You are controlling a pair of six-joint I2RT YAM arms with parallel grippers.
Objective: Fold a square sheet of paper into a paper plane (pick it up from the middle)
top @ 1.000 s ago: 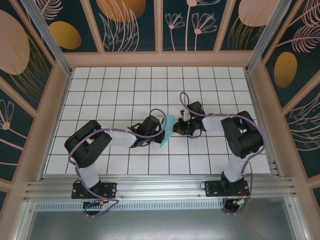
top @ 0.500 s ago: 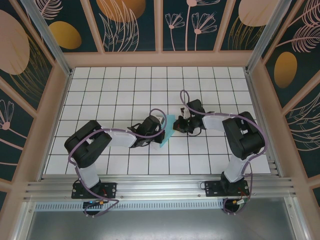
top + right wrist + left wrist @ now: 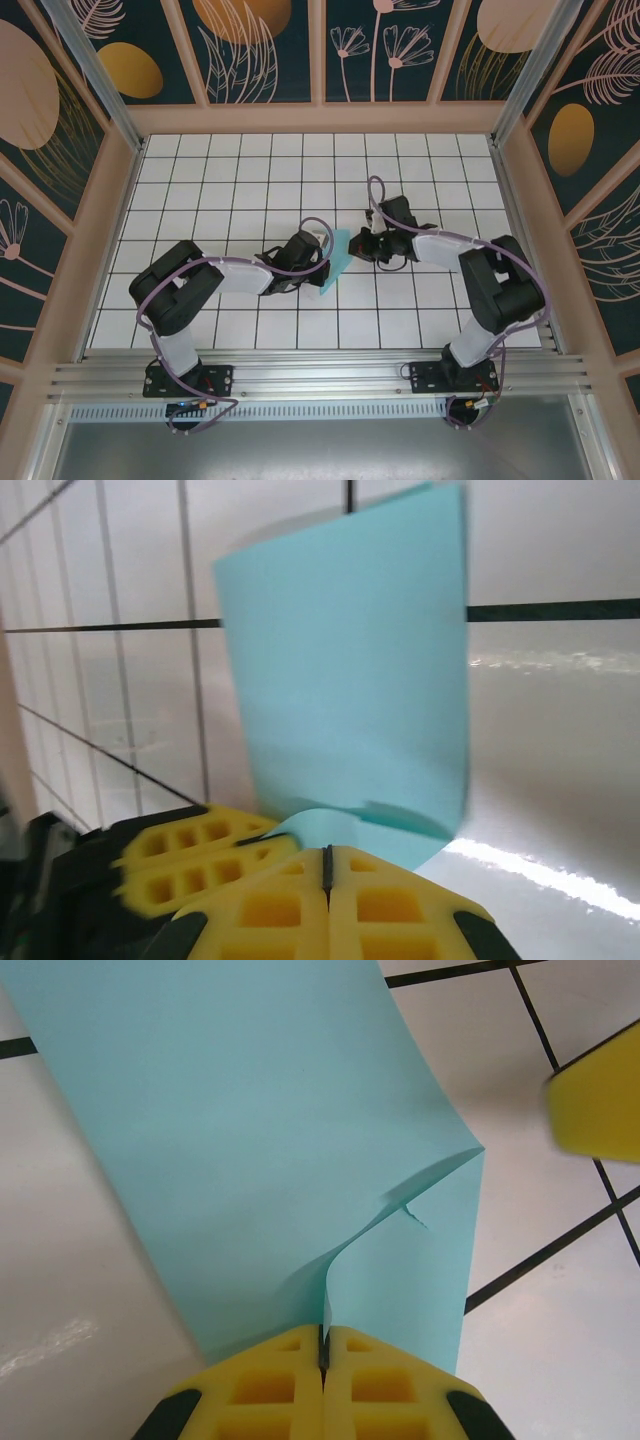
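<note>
The square sheet of paper (image 3: 338,258), plain light turquoise, lies curled over on the white grid table between the two arms. My left gripper (image 3: 322,263) is shut on its near edge. In the left wrist view the sheet (image 3: 250,1130) curls over into the closed yellow jaws (image 3: 323,1332), with a small nick on the curl. My right gripper (image 3: 361,245) is shut, just right of the sheet and apart from it. In the right wrist view its tips (image 3: 327,852) meet with nothing between them, and the paper (image 3: 350,680) lies beyond them.
The white tiled table (image 3: 240,180) is fenced by wooden walls on three sides, with a metal rail (image 3: 320,378) along the near edge. The left gripper's yellow fingers (image 3: 190,855) sit close beside the right jaws. One right finger (image 3: 600,1100) shows past the sheet's edge.
The right arm has swung its elbow out to the right and its shut gripper has drawn slightly back and up from the paper. The left gripper and the sheet have stayed put.
</note>
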